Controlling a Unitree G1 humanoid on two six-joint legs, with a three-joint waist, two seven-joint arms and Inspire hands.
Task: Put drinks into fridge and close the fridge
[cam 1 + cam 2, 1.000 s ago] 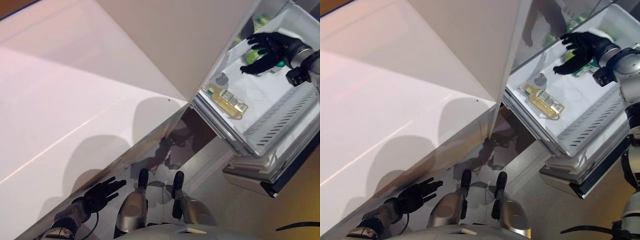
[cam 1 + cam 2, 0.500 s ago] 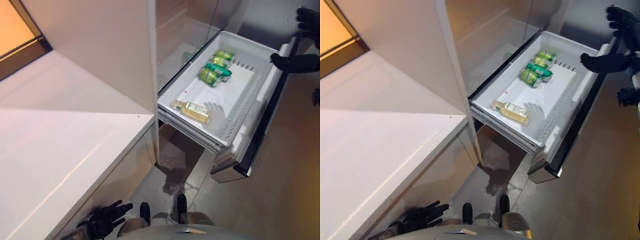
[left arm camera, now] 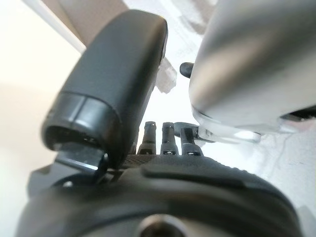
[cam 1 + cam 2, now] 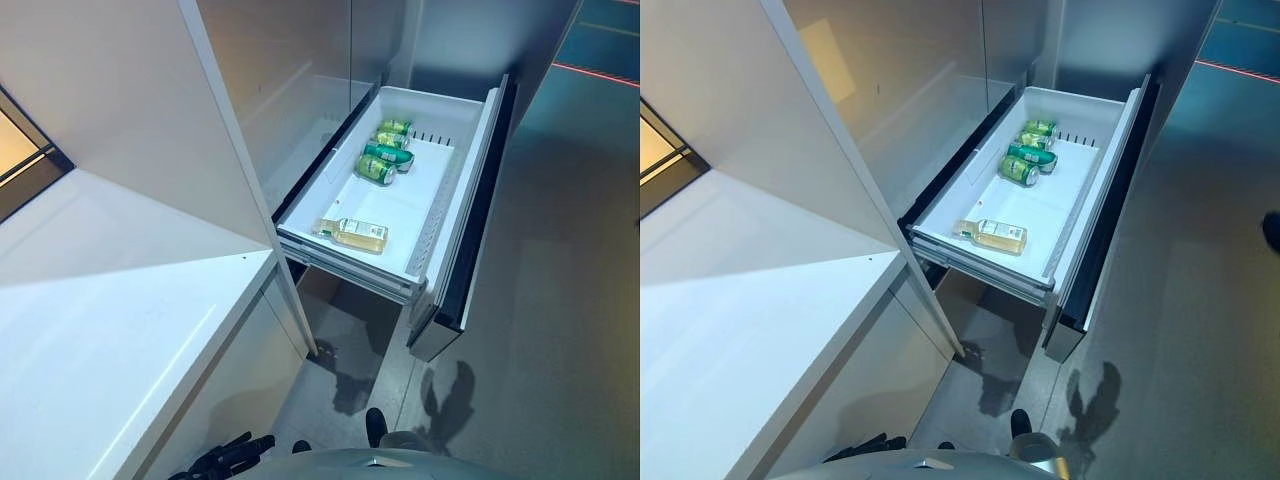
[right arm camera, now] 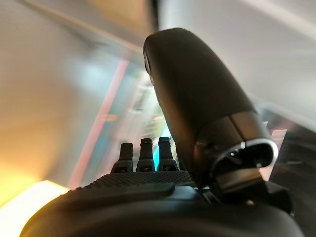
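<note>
The fridge's white drawer stands pulled out. Four green cans lie side by side at its far end. A clear bottle of yellow drink lies on its side near the drawer's near end. My left hand hangs low by the counter's base with straight fingers, holding nothing. My right hand shows clearly only in its wrist view. Its fingers are straight, it holds nothing, and it is away from the drawer.
The drawer's dark front panel juts into the grey floor. A white counter lies to the left, with the fridge's tall white side wall above it. A dark gap opens under the drawer.
The camera has swung, so the whole picture shifted. My right hand drew back past the drawer front and left the eye views.
</note>
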